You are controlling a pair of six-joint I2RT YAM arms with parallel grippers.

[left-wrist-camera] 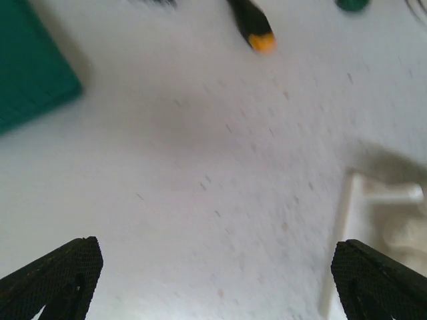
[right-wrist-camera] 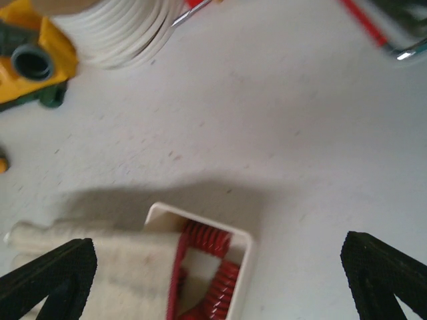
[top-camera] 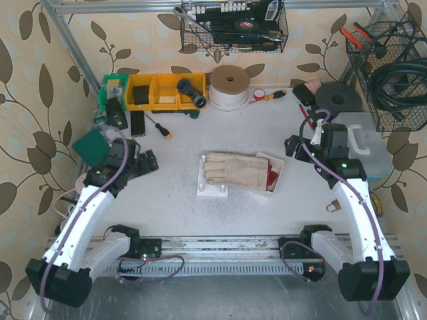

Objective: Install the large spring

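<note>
Red springs lie in a small white tray at the table's middle; the right wrist view shows them inside the tray's rim. A beige work glove lies across the tray and a white peg plate. The plate's edge shows in the left wrist view. My right gripper is open and empty, above the table right of the tray. My left gripper is open and empty, left of the plate.
A green pad lies by the left arm. A screwdriver, yellow bins and a white coil stand at the back. A clear plastic box is at the right. Wire baskets hang above.
</note>
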